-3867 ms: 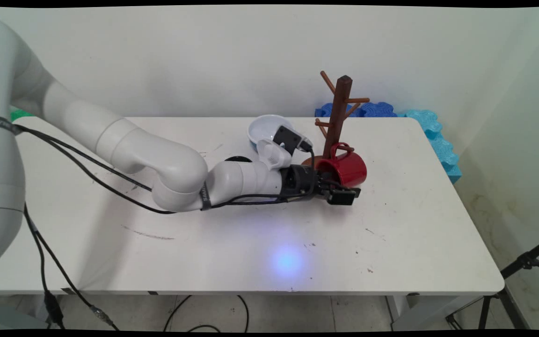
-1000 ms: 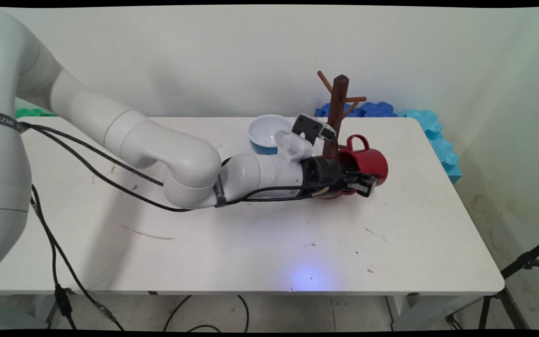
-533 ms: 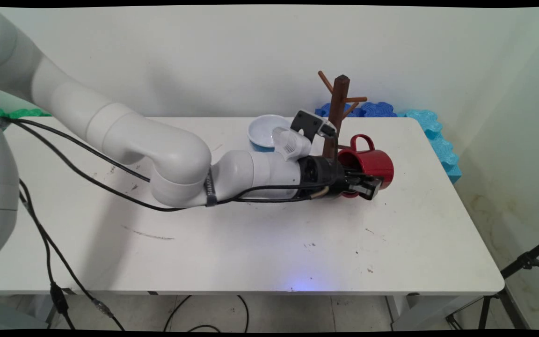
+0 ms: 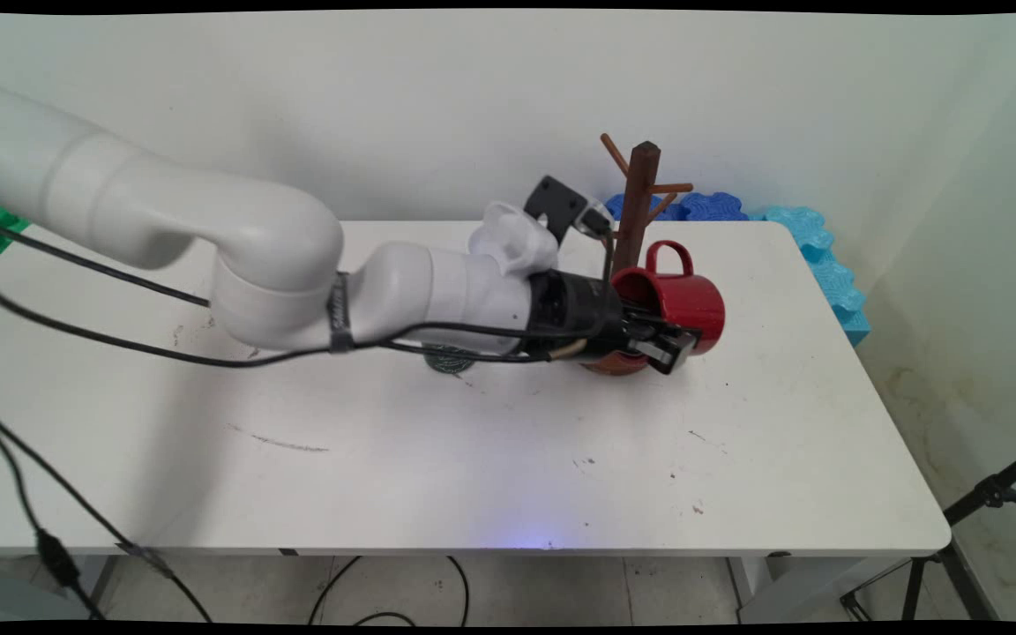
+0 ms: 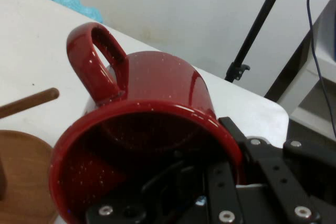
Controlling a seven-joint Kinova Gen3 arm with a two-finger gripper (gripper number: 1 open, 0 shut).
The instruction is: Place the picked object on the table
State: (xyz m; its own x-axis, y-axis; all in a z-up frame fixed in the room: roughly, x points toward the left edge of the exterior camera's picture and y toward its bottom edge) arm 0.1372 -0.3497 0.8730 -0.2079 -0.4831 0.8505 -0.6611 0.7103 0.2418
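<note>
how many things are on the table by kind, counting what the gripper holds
mug: 1, red mug gripped at its rim by the gripper
mug tree: 1, brown wooden mug tree
dark round object: 1, partly hidden under the arm
total: 3 visible

White table (image 4: 781,459), wooden mug tree (image 4: 638,231)
</note>
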